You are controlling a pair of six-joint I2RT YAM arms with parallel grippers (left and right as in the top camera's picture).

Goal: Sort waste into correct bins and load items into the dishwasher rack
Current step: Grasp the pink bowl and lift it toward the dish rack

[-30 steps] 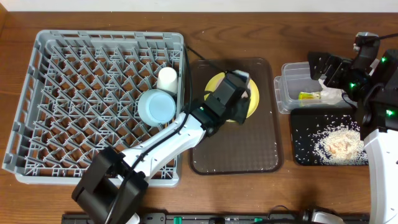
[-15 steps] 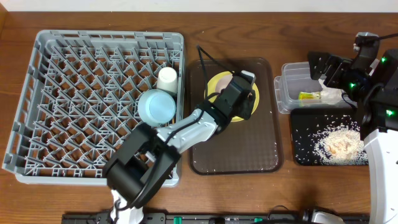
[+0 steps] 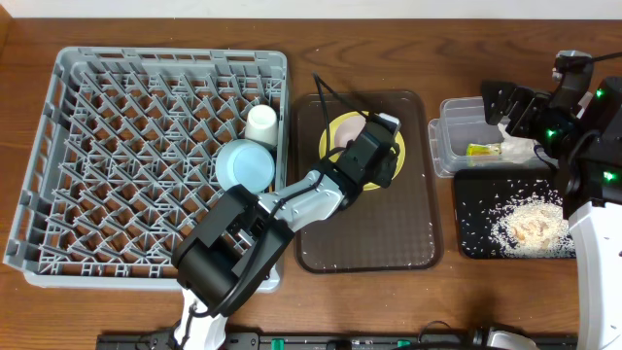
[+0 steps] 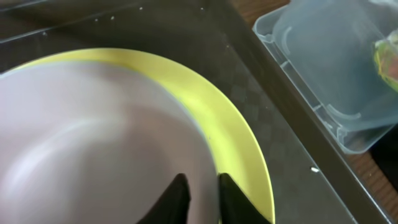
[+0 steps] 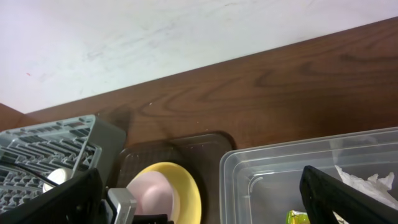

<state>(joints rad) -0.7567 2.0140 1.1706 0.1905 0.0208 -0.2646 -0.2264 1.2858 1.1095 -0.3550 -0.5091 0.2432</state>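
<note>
A wide pale-pink bowl (image 3: pixel 347 134) sits on the round yellow plate (image 3: pixel 397 157) on the brown serving tray. My left gripper (image 3: pixel 363 152) is over it. In the left wrist view its fingers (image 4: pixel 202 196) are nearly shut, one on each side of the bowl's (image 4: pixel 93 143) rim, with the plate (image 4: pixel 236 130) under it. My right gripper (image 3: pixel 507 112) hovers open and empty over the clear tub (image 3: pixel 449 112), which holds the green-and-orange wrapper (image 3: pixel 481 151) and the white napkin (image 3: pixel 520 148). Rice scraps (image 3: pixel 530 226) lie in the black tray (image 3: pixel 471 243). No chopsticks show.
The grey dishwasher rack (image 3: pixel 126 156) at the left holds a white cup (image 3: pixel 260 124) and a light-blue bowl (image 3: pixel 245 165) near its right edge. The brown serving tray (image 3: pixel 389 233) has a few rice grains. A black cable (image 3: pixel 326 92) loops over its far edge.
My left arm has swung its elbow right and pushed the gripper a little farther over the plate, onto the bowl's rim. My right arm has not moved.
</note>
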